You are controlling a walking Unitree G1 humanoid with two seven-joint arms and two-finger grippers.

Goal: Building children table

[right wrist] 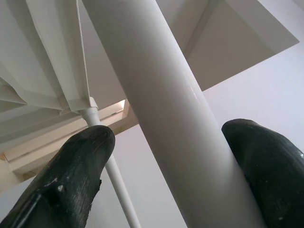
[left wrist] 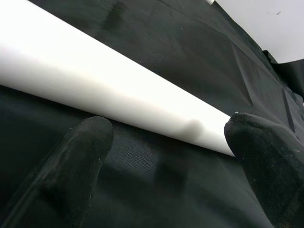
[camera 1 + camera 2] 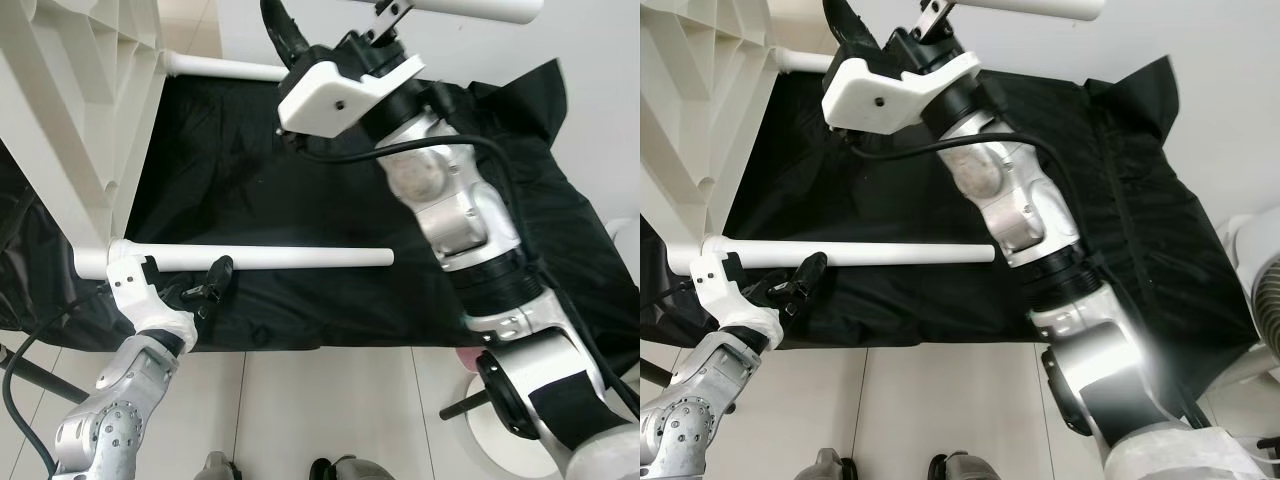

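Observation:
A white children's table top (image 3: 70,110) stands tipped on its edge at the left, its ribbed underside facing right and its legs sticking out sideways. The lower white leg (image 3: 260,258) runs level over a black cloth (image 3: 300,180). My left gripper (image 3: 205,285) is open just below that leg near the table end, fingers (image 2: 76,161) apart and off the leg (image 2: 109,90). High up, my right gripper (image 1: 166,137) straddles the top leg (image 1: 156,104), open. One finger (image 1: 266,161) touches that leg and the other stands slightly off. A far leg (image 3: 225,67) lies behind.
The black cloth covers the work table under the legs and bunches at the right (image 3: 560,200). Pale tiled floor (image 3: 330,400) lies in front of it. A white round fan (image 3: 1260,290) stands at the right. My feet (image 3: 215,468) are at the near edge.

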